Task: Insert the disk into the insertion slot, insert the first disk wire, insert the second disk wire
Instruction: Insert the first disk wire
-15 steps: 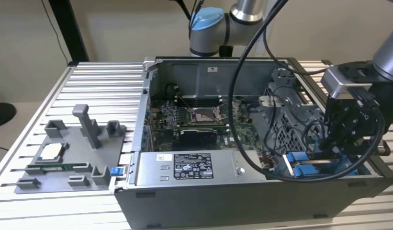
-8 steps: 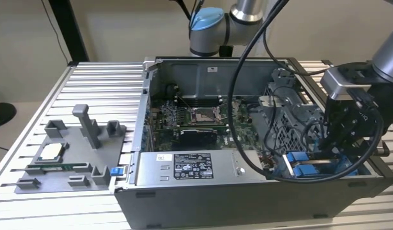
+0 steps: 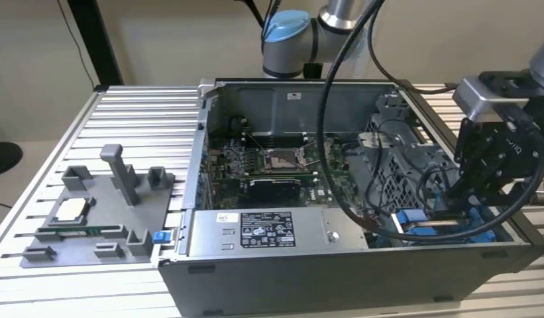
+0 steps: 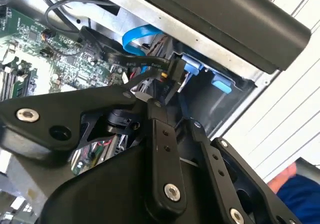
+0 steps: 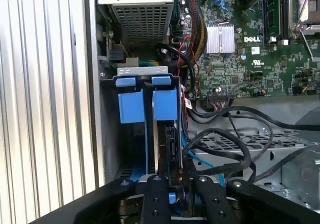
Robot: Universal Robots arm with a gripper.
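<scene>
In the exterior view my gripper (image 3: 462, 202) hangs over the insertion slot (image 3: 431, 225), a drive bay with blue rails at the right front corner of the open computer case. In the first wrist view the disk (image 5: 170, 139) stands edge-on in the slot, beside the blue tabs (image 5: 132, 104). In both wrist views my gripper (image 4: 170, 91) (image 5: 176, 176) is shut on the black connector (image 4: 172, 74) of a flat black disk wire (image 4: 125, 61), right at the disk's end. A blue flat wire (image 4: 137, 36) loops nearby.
A grey power supply box with a white sticker (image 3: 263, 232) sits along the case front. The motherboard (image 3: 272, 165) lies behind it. Loose black cables (image 5: 235, 134) cross beside the bay. A grey fixture tray with pegs (image 3: 86, 218) lies on the slatted table at the exterior view's left.
</scene>
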